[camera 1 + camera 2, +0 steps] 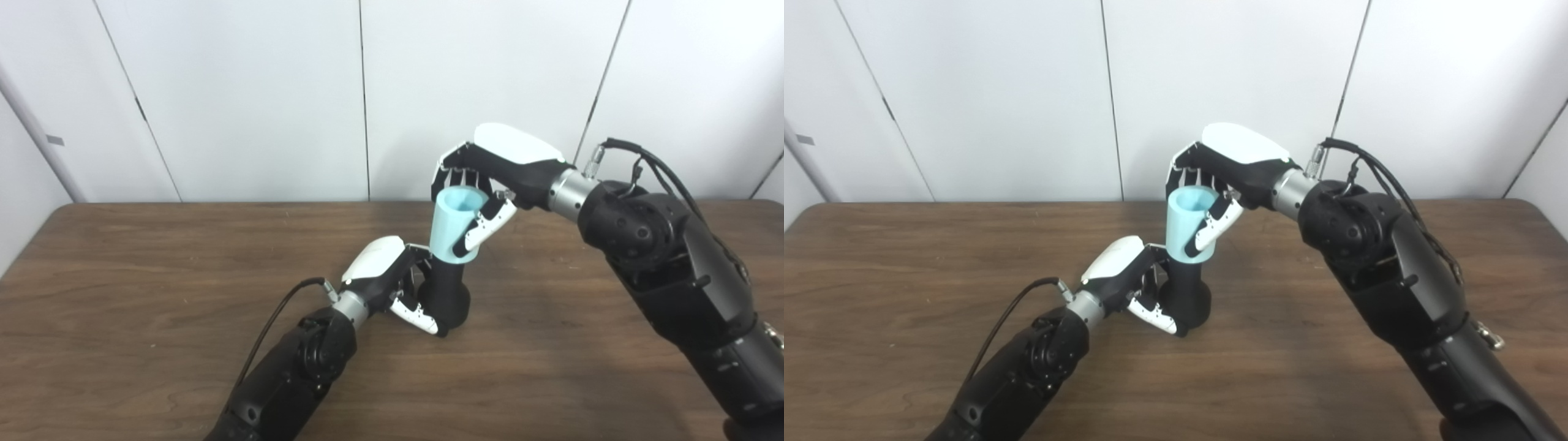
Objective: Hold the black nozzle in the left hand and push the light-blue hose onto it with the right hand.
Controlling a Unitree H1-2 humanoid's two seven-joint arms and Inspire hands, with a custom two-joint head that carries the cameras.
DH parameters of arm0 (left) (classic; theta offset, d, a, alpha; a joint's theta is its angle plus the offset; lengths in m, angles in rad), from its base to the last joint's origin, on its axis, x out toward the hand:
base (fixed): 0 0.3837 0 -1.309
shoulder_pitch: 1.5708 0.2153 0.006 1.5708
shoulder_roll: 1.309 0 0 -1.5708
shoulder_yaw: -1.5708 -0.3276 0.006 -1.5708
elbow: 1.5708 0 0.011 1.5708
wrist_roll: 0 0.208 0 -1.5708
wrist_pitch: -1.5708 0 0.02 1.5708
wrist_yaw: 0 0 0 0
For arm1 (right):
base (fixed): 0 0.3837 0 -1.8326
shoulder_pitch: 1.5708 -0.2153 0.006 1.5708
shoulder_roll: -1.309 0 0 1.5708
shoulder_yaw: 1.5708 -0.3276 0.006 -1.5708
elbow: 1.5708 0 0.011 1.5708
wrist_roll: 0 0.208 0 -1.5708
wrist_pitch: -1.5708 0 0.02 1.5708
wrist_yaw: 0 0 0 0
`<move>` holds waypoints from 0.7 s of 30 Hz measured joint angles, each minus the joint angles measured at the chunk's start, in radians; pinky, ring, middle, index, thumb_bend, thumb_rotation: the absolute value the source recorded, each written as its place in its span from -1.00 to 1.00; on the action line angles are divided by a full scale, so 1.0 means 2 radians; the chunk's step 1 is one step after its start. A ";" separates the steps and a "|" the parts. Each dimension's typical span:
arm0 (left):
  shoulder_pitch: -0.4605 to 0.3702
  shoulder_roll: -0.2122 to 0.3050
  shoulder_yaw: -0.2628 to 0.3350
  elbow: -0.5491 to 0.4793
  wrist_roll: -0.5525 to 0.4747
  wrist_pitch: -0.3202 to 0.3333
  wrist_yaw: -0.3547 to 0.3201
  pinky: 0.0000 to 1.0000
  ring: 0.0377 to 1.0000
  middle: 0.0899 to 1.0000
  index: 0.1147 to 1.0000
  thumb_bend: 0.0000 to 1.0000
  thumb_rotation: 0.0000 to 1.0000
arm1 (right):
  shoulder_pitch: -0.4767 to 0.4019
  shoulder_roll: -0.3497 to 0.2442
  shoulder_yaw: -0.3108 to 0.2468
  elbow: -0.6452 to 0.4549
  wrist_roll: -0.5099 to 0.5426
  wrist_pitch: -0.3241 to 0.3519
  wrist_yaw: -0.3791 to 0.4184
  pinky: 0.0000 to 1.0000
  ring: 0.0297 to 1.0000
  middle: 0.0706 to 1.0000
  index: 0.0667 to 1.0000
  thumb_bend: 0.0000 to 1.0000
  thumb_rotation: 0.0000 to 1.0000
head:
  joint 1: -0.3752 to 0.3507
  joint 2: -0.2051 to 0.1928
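Left eye view: light-blue hose hides black nozzle's top.

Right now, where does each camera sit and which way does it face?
Left eye view: on the head, looking forward and down at the brown wooden table; both arms enter from the bottom edge.
Right eye view: beside it, a little to the right, same aim; the scene sits further left in the picture.
Shared: left hand shut on the black nozzle, right hand shut on the light-blue hose atop the nozzle, white wall panels behind.
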 measured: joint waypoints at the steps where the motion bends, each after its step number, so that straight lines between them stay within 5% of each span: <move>1: 0.000 0.000 0.000 0.000 0.000 0.000 0.000 -0.36 -0.31 -0.16 -0.17 0.06 -1.00 | 0.003 -0.004 0.004 0.000 0.000 -0.001 0.003 -0.33 -0.25 -0.17 0.00 0.03 -1.00 | 0.000 0.000; 21: 0.000 0.001 -0.001 -0.005 0.001 0.001 -0.002 -0.43 -0.36 -0.16 -0.17 0.06 -1.00 | 0.010 0.008 0.018 -0.005 -0.009 0.020 0.012 -0.32 -0.25 -0.16 0.00 0.03 -1.00 | -0.002 0.006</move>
